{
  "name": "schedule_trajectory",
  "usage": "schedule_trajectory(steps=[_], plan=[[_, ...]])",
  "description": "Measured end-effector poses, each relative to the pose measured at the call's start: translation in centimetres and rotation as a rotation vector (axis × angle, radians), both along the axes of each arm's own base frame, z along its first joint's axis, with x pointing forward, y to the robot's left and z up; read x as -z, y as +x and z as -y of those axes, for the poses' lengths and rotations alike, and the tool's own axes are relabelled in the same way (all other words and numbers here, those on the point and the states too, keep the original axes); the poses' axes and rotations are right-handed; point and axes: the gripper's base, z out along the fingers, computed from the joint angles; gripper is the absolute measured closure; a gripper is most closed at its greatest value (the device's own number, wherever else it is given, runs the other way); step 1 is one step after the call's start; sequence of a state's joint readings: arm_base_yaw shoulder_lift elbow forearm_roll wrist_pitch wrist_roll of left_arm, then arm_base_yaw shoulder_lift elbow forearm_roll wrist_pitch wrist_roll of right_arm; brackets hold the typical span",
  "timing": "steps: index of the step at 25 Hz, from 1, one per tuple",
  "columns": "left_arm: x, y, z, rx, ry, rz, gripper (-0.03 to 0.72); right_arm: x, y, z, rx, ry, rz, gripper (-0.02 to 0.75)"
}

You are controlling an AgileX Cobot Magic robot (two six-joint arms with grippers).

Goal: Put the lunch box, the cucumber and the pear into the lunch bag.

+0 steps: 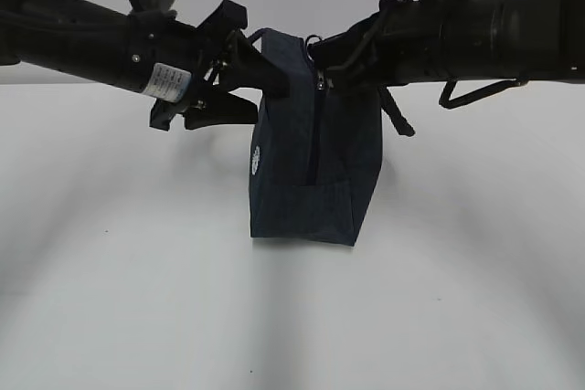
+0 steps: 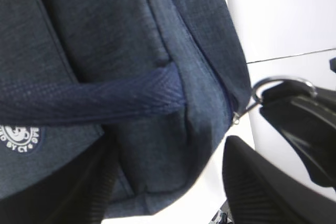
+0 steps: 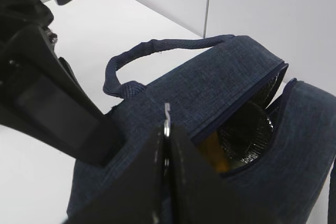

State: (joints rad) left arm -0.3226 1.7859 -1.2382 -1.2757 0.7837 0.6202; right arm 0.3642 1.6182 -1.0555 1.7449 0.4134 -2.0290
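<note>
The dark navy fabric lunch bag (image 1: 315, 157) is beside the open left gripper (image 1: 245, 68); its metal ring pull (image 3: 166, 120) is pinched by the right gripper (image 3: 167, 145).

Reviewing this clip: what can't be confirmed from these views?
- Contents of the bag: hidden by fabric in the exterior view; the right wrist view shows only foil lining and something yellowish through the gap.
- Left gripper's contact: left wrist view is filled by bag.
- Ring pull: mostly hidden in the right gripper.
</note>
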Motion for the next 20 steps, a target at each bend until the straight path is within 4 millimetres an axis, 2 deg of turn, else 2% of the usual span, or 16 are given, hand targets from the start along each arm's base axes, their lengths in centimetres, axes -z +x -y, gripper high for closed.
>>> schedule_trajectory(steps=[3, 5, 7, 10, 11, 13, 20], plan=[[0.81, 0.19, 0.18, 0.010, -0.006, -0.025, 0.265, 0.31, 0.12, -0.05, 0.000, -0.003, -0.008, 0.754], [0.94, 0.16, 0.25, 0.022, -0.009, -0.028, 0.300, 0.47, 0.18, -0.07, 0.000, -0.005, -0.012, 0.754], [0.94, 0.13, 0.29, 0.034, -0.009, -0.018, 0.391, 0.60, 0.23, -0.09, 0.000, -0.006, -0.015, 0.754], [0.92, 0.11, 0.30, 0.045, -0.007, -0.003, 0.616, 0.75, 0.29, -0.11, 0.000, -0.007, -0.019, 0.754], [0.92, 0.11, 0.30, 0.046, -0.006, -0.001, 0.650, 0.75, 0.29, -0.11, 0.000, -0.007, -0.019, 0.754], [0.92, 0.11, 0.30, 0.048, -0.004, 0.002, 0.675, 0.75, 0.29, -0.11, -0.001, -0.008, -0.018, 0.754], [1.17, -0.41, 0.29, 0.115, 0.027, -0.003, 0.678, 0.17, 0.47, -0.26, -0.036, -0.019, 0.014, 0.754]])
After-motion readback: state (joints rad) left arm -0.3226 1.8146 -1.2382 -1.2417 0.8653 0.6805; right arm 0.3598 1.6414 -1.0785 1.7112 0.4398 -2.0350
